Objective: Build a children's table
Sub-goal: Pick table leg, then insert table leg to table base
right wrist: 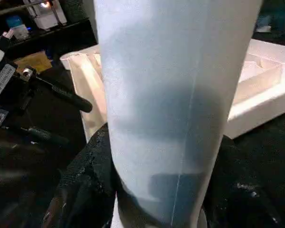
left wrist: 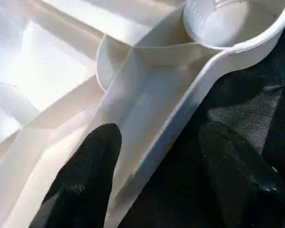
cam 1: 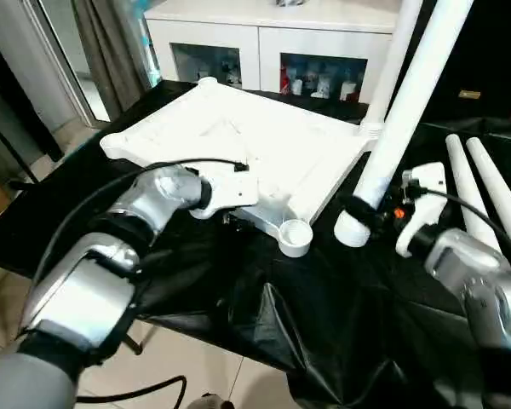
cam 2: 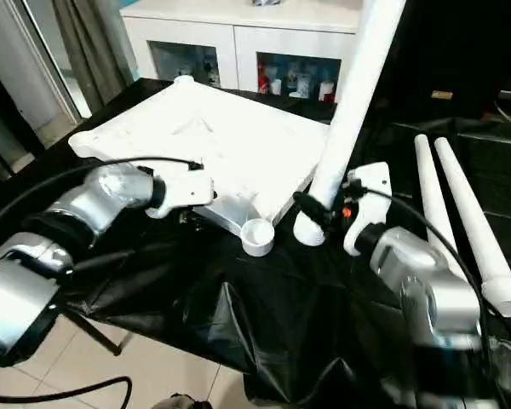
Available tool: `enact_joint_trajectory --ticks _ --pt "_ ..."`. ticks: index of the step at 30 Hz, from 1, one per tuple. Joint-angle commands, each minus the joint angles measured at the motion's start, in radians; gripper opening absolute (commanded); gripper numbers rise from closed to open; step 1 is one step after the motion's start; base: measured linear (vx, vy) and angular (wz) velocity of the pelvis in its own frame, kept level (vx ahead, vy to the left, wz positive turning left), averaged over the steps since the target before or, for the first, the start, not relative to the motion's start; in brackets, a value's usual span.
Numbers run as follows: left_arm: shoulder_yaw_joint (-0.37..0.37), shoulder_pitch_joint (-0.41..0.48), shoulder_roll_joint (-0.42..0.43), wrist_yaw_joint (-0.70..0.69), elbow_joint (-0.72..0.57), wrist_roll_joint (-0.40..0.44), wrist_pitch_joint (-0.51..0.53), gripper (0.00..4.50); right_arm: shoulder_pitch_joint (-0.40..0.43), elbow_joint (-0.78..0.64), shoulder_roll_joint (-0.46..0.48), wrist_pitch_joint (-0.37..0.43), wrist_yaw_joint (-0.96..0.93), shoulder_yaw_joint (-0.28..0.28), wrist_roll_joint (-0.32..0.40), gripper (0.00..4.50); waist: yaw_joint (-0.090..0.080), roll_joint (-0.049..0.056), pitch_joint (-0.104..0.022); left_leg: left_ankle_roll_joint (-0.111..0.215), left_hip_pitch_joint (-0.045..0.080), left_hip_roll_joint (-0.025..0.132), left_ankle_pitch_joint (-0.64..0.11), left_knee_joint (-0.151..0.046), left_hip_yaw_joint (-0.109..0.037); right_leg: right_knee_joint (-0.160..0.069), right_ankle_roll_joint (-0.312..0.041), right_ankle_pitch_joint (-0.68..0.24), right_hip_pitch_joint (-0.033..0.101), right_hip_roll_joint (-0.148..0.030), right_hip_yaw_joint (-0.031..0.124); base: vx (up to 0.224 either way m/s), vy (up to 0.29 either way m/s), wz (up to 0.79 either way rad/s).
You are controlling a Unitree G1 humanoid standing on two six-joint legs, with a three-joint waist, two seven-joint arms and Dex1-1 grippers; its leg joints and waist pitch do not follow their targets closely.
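The white tabletop (cam 1: 264, 136) lies upside down on the black-draped table, ribs up. My left gripper (left wrist: 156, 156) is open at its near edge: one finger (left wrist: 85, 171) is over the ribbed inside, the other (left wrist: 232, 166) over the cloth, with the rim between them. The near round corner socket (cam 1: 295, 237) is empty. My right gripper (cam 1: 362, 213) is shut on a white leg (cam 1: 409, 111), held upright and leaning; its lower end hangs just right of that socket. Another leg (cam 1: 393, 60) stands in the far right corner. Two legs (cam 2: 433, 204) (cam 2: 473, 213) lie on the cloth to the right.
A white cabinet (cam 1: 264, 25) with glass doors stands behind the table, and a curtain (cam 1: 111, 43) hangs at the back left. The black cloth (cam 1: 264, 332) drapes over the table's near edge, with tiled floor below. A black cable (cam 1: 179, 164) loops over my left wrist.
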Motion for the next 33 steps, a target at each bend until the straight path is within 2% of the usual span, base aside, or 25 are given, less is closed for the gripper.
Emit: enact_joint_trajectory --ticks 1,3,4,5,6,7,9,12,13,14,15,16,17,18,20,21,22,23,24,27,28,32,33 --pt "0.004 -0.018 0.001 0.013 0.03 0.023 -0.02 3.03 0.017 -0.05 -0.008 0.019 -0.008 -0.008 0.008 1.91 -0.005 -0.025 -0.081 0.057 0.031 0.048 -0.175 -0.065 -0.029 -0.077 -0.196 -0.225 0.052 -0.073 0.042 0.0 0.0 0.0" --pt "0.007 -0.018 -0.007 0.027 0.048 0.03 -0.027 3.03 0.027 -0.06 -0.007 0.025 -0.013 -0.01 0.01 1.91 -0.008 -0.027 -0.08 0.059 0.027 0.048 -0.171 -0.066 -0.03 -0.078 -0.191 -0.243 0.053 -0.073 0.04 0.0 0.0 0.0" --pt "0.007 -0.018 -0.008 0.03 0.05 0.031 -0.027 3.03 0.028 -0.061 -0.007 0.026 -0.013 -0.011 0.011 1.91 -0.009 -0.026 -0.08 0.058 0.03 0.048 -0.175 -0.065 -0.03 -0.079 -0.19 -0.254 0.05 -0.073 0.041 0.0 0.0 0.0" --pt "0.006 -0.018 -0.014 0.045 0.06 0.037 -0.032 3.03 0.034 -0.064 -0.005 0.032 -0.018 -0.014 0.014 1.91 -0.013 -0.041 -0.073 0.062 0.026 0.047 -0.177 -0.068 -0.028 -0.082 -0.187 -0.261 0.049 -0.072 0.041 0.0 0.0 0.0" --pt "0.008 -0.017 -0.026 0.064 0.07 0.036 -0.037 3.03 0.038 -0.068 -0.005 0.042 -0.022 -0.016 0.02 1.91 -0.016 -0.047 -0.066 0.067 0.025 0.046 -0.182 -0.069 -0.029 -0.081 -0.18 -0.293 0.046 -0.073 0.041 0.0 0.0 0.0" --pt "0.007 -0.016 -0.034 0.073 0.076 0.039 -0.041 3.03 0.033 -0.067 -0.004 0.051 -0.023 -0.013 0.023 1.91 -0.017 -0.056 -0.06 0.071 0.028 0.046 -0.191 -0.071 -0.027 -0.088 -0.174 -0.315 0.042 -0.073 0.041 0.0 0.0 0.0" --pt "0.001 -0.011 -0.049 0.078 0.088 0.049 -0.048 3.03 0.017 -0.061 -0.007 0.06 -0.019 -0.002 0.023 1.91 -0.021 -0.047 -0.058 0.067 0.028 0.048 -0.194 -0.073 -0.03 -0.09 -0.17 -0.336 0.041 -0.074 0.041 0.0 0.0 0.0" --pt "-0.004 -0.008 -0.058 0.082 0.1 0.069 -0.051 3.03 0.002 -0.054 -0.01 0.059 -0.019 0.005 0.016 1.91 -0.032 -0.047 -0.056 0.062 0.028 0.053 -0.199 -0.079 -0.035 -0.086 -0.181 -0.279 0.046 -0.073 0.04 0.0 0.0 0.0" --pt "-0.008 -0.007 -0.066 0.077 0.108 0.08 -0.045 3.03 -0.006 -0.054 -0.011 0.06 -0.021 0.004 0.015 1.91 -0.034 -0.038 -0.055 0.063 0.028 0.052 -0.201 -0.079 -0.036 -0.086 -0.189 -0.266 0.046 -0.074 0.04 0.0 0.0 0.0" --pt "-0.009 -0.007 -0.068 0.074 0.11 0.082 -0.042 3.03 -0.008 -0.055 -0.011 0.06 -0.022 0.003 0.015 1.91 -0.038 -0.044 -0.055 0.063 0.031 0.051 -0.212 -0.077 -0.033 -0.088 -0.197 -0.26 0.044 -0.074 0.041 0.0 0.0 0.0" --pt "-0.012 -0.006 -0.071 0.072 0.112 0.085 -0.037 3.03 -0.007 -0.057 -0.012 0.061 -0.022 0.001 0.016 1.91 -0.038 -0.037 -0.056 0.062 0.031 0.051 -0.213 -0.076 -0.034 -0.087 -0.202 -0.255 0.045 -0.075 0.042 0.0 0.0 0.0" --pt "-0.013 -0.006 -0.073 0.073 0.114 0.087 -0.035 3.03 -0.006 -0.059 -0.013 0.061 -0.022 0.0 0.017 1.91 -0.04 -0.043 -0.056 0.064 0.029 0.05 -0.21 -0.076 -0.032 -0.087 -0.207 -0.242 0.047 -0.075 0.042 0.0 0.0 0.0" --pt "-0.025 -0.006 -0.071 0.073 0.118 0.1 -0.013 3.03 -0.003 -0.063 -0.014 0.061 -0.025 0.001 0.015 1.91 -0.04 -0.043 -0.056 0.065 0.028 0.05 -0.205 -0.076 -0.033 -0.086 -0.21 -0.235 0.049 -0.075 0.042 0.0 0.0 0.0" --pt "-0.051 -0.007 -0.066 0.063 0.13 0.129 0.033 3.03 0.008 -0.077 -0.02 0.062 -0.027 0.0 0.01 1.91 -0.044 -0.036 -0.058 0.068 0.029 0.051 -0.197 -0.076 -0.033 -0.084 -0.216 -0.207 0.049 -0.074 0.042 0.0 0.0 0.0" --pt "-0.051 -0.008 -0.067 0.048 0.134 0.131 0.05 2.74 0.012 -0.081 -0.022 0.063 -0.026 -0.003 0.011 1.91 -0.044 -0.038 -0.057 0.07 0.029 0.05 -0.198 -0.076 -0.032 -0.085 -0.221 -0.208 0.05 -0.074 0.042 0.0 0.0 0.0" --pt "-0.044 -0.011 -0.068 0.019 0.138 0.127 0.076 2.66 0.016 -0.085 -0.025 0.065 -0.026 -0.006 0.012 1.91 -0.045 -0.036 -0.056 0.069 0.029 0.049 -0.201 -0.076 -0.032 -0.086 -0.222 -0.217 0.051 -0.075 0.041 0.0 0.0 0.0" --pt "-0.042 -0.013 -0.071 -0.001 0.14 0.126 0.094 2.66 0.019 -0.086 -0.029 0.064 -0.023 -0.01 0.013 1.91 -0.044 -0.041 -0.057 0.068 0.031 0.05 -0.201 -0.076 -0.032 -0.086 -0.225 -0.228 0.051 -0.076 0.042 0.0 0.0 0.0" --pt "-0.043 -0.015 -0.072 -0.02 0.141 0.128 0.108 2.6 0.021 -0.085 -0.033 0.063 -0.021 -0.012 0.013 1.91 -0.045 -0.04 -0.056 0.068 0.031 0.05 -0.202 -0.076 -0.032 -0.087 -0.225 -0.235 0.05 -0.075 0.042 0.0 0.0 0.0" --pt "-0.049 -0.019 -0.071 -0.058 0.145 0.141 0.131 2.31 0.02 -0.08 -0.039 0.06 -0.018 -0.015 0.009 1.91 -0.049 -0.047 -0.054 0.067 0.027 0.049 -0.208 -0.077 -0.032 -0.089 -0.219 -0.257 0.053 -0.076 0.041 0.0 0.0 0.0" --pt "-0.038 -0.033 -0.08 -0.141 0.144 0.131 0.162 2.19 0.001 -0.055 -0.053 0.05 -0.006 -0.015 0.0 1.91 -0.051 -0.049 -0.054 0.07 0.026 0.047 -0.203 -0.076 -0.032 -0.091 -0.214 -0.28 0.054 -0.078 0.041 0.0 0.0 0.0" --pt "-0.029 -0.041 -0.088 -0.183 0.141 0.118 0.173 2.01 -0.014 -0.039 -0.062 0.043 0.001 -0.012 -0.006 1.91 -0.049 -0.053 -0.056 0.074 0.027 0.046 -0.192 -0.075 -0.031 -0.09 -0.214 -0.283 0.054 -0.079 0.042 0.0 0.0 0.0" --pt "-0.01 -0.054 -0.1 -0.286 0.132 0.087 0.197 1.7 -0.042 -0.009 -0.08 0.029 0.014 -0.007 -0.016 1.91 -0.045 -0.049 -0.057 0.081 0.03 0.048 -0.178 -0.073 -0.028 -0.09 -0.233 -0.263 0.052 -0.078 0.043 0.0 0.0 0.0" --pt "-0.001 -0.061 -0.106 -0.353 0.125 0.071 0.212 1.57 -0.061 0.011 -0.091 0.019 0.025 -0.004 -0.021 1.91 -0.043 -0.047 -0.061 0.081 0.031 0.05 -0.174 -0.073 -0.028 -0.087 -0.239 -0.243 0.052 -0.078 0.043 0.0 0.0 0.0"
